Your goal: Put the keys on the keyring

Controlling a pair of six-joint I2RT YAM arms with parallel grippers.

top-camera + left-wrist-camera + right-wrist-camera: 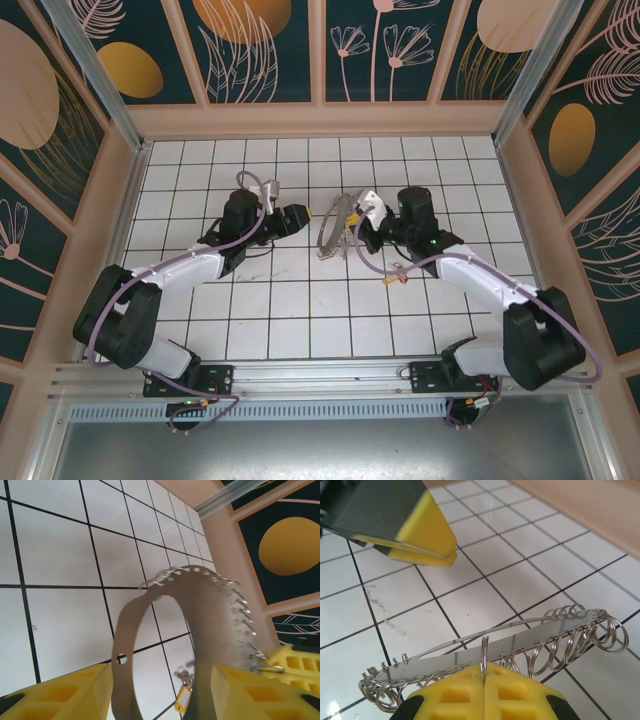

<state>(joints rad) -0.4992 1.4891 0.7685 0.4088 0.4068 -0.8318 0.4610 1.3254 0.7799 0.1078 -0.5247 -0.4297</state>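
At the bottom centre of the right wrist view, the right fingers [451, 692] clench the keyring's [515, 634] near edge. In the left wrist view, the left fingers [65, 692] stand released on either side of it. The yellow-tagged keys [183, 698] show between them, lying on the tiled table [60, 625].

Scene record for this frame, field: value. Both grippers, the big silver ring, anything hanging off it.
right gripper: shut, pinching the near edge of the large flat silver keyring, which is fringed with small wire loops
left gripper: open, holding nothing, facing the keyring, apart from it
keyring pose: up on edge over the white tiled table; contact with the tiles unclear
small yellow tag: lies with the keys on the table beyond the keyring, not attached to it, seen from the left wrist
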